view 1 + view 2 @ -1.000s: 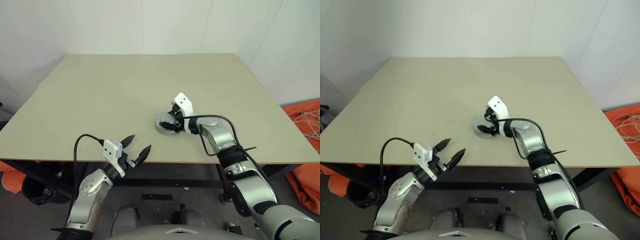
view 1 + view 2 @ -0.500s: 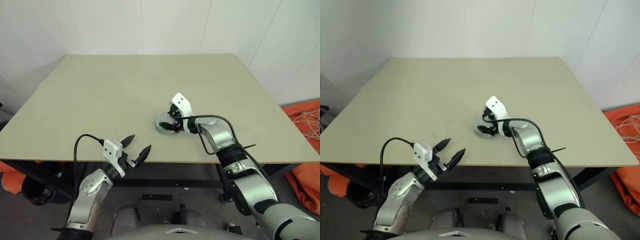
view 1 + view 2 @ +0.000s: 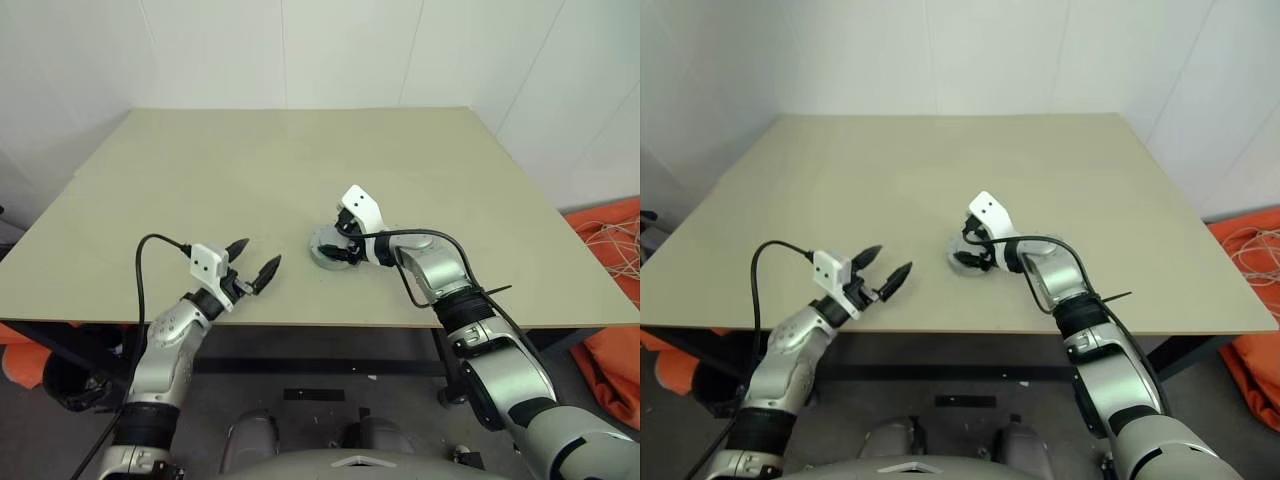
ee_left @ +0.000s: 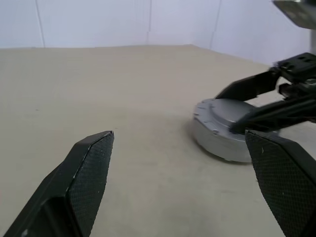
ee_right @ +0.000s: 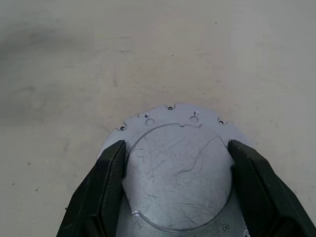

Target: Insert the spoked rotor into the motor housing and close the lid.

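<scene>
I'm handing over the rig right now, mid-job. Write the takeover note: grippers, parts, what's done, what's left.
Left gripper: open, empty, hovering over the near side of the table, pointed at the parts.
Right gripper: closed on the lid, fingers gripping either side of its raised centre.
Parts: lid lies flat on a grey round body mid-table.
Done: lid looks placed on top.
Left: check it is seated; I cannot tell whether the rotor is inside.
</scene>
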Robot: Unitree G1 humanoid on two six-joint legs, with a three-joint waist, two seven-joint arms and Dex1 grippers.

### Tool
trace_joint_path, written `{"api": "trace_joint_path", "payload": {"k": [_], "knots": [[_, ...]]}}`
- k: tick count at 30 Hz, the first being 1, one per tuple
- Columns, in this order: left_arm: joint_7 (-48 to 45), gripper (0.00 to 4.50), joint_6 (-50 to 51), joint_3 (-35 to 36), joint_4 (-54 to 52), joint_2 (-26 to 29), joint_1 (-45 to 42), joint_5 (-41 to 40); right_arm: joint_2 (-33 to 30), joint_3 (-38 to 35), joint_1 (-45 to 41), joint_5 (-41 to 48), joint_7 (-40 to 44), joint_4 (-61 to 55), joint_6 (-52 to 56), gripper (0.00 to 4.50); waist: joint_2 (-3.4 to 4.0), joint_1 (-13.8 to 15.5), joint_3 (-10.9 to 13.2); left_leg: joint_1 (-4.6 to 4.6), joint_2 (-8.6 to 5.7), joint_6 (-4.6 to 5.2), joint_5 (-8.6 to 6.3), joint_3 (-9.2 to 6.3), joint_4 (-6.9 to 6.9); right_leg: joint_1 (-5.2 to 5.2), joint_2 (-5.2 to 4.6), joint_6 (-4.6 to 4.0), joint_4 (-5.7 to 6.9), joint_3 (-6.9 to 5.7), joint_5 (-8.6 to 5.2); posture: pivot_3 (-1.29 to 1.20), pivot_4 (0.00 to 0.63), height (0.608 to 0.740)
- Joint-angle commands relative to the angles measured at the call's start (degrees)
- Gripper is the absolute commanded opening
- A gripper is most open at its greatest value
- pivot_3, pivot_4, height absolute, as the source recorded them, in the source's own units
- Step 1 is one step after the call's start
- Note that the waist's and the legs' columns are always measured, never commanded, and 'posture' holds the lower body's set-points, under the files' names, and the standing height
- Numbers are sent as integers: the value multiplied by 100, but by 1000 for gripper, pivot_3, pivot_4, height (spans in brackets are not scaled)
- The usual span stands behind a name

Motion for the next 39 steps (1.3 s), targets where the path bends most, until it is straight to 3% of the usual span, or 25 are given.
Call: {"api": "trace_joint_path", "payload": {"k": [1, 13, 28, 39], "knots": [[-91, 3912, -61, 103, 207, 43, -421, -32, -16, 74, 51, -112, -89, 25, 118, 3187, 0, 3, 0, 0, 1, 0, 0, 0, 0, 0, 0, -7, 0, 0, 4, 0, 0, 740], [-545, 13, -315, -105, 2076, -30, -2099, 369, 53, 60, 68, -81, -158, -94, 196, 3187, -1, 6, 0, 0, 3, -4, 2, 0, -5, -4, 1, -7, 3, 0, 4, 0, 0, 740], [-1585, 13, -82, -538, 3169, -259, -3116, 605, 126, 52, 92, -55, -229, -250, 285, 3187, -3, 4, 2, 0, 4, -12, 8, 2, -18, -12, 1, -9, 2, 0, 5, 0, 0, 740], [-1589, 13, -142, -650, 3698, -355, -3346, 999, 141, 39, 193, -30, -263, -498, 406, 3187, -7, 5, 4, 1, -2, -22, 15, 3, -66, -17, 1, -30, -24, 0, 16, 0, 0, 740]]}}
